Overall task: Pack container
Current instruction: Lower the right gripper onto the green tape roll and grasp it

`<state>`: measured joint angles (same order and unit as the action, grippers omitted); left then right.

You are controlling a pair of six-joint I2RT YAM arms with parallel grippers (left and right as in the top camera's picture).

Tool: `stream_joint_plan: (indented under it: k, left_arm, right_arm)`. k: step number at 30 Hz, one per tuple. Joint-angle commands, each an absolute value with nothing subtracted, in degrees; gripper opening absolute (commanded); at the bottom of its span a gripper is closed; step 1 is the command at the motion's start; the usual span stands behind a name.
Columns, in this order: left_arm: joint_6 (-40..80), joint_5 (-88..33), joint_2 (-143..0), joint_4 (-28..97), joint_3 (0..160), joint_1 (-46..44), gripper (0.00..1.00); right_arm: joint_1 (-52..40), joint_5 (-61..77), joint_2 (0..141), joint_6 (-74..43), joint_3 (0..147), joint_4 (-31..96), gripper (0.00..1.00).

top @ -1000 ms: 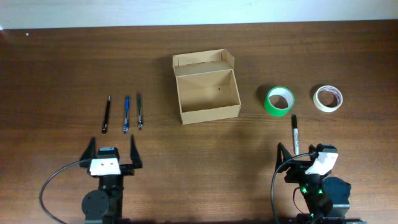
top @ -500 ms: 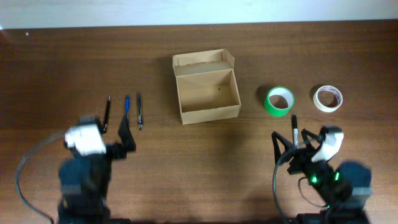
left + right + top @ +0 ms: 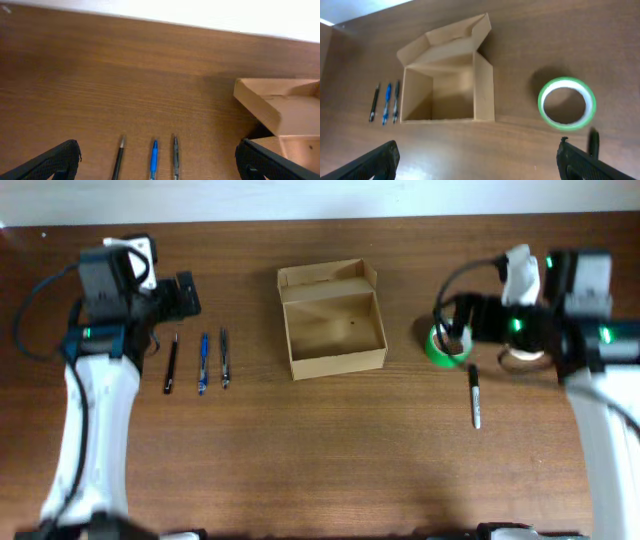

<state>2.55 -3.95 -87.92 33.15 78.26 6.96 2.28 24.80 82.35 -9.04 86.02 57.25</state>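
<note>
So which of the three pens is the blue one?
The middle pen, lying between the black pen and the dark grey pen that is nearest the box.

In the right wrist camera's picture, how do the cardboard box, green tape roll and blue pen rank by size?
1. cardboard box
2. green tape roll
3. blue pen, though it lies farther from the camera.

Tan cardboard container (image 3: 332,322), upright mid-table, flap lid open toward the far edge, inside empty
</note>
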Motion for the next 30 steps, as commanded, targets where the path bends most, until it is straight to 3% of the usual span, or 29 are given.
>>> stream_joint_plan:
  k: [1,6,22,28,30]
  left_arm:
    - [1.45,-8.14,-92.95,33.8,79.94,7.68,0.99]
    - [1.45,-7.94,-97.51,35.73,79.92,7.68,0.99]
    - [1.45,-7.57,-99.04,36.1,79.92,7.68,0.99]
    - [1.45,-7.57,-99.04,36.1,79.92,7.68,0.99]
    - [1.45,-7.57,-99.04,36.1,79.92,7.68,0.99]
  right_arm:
    - [2.72,20.95,88.79,-13.02,90.67,57.89,0.98]
    - [2.98,8.19,97.51,-19.2,92.27,59.35,0.94]
    - [5.89,3.79,116.42,-19.2,92.25,62.17,0.77]
    - [6.02,2.68,120.36,-19.42,92.16,61.63,0.56]
    - [6.02,2.79,121.25,-19.64,92.16,61.43,0.4]
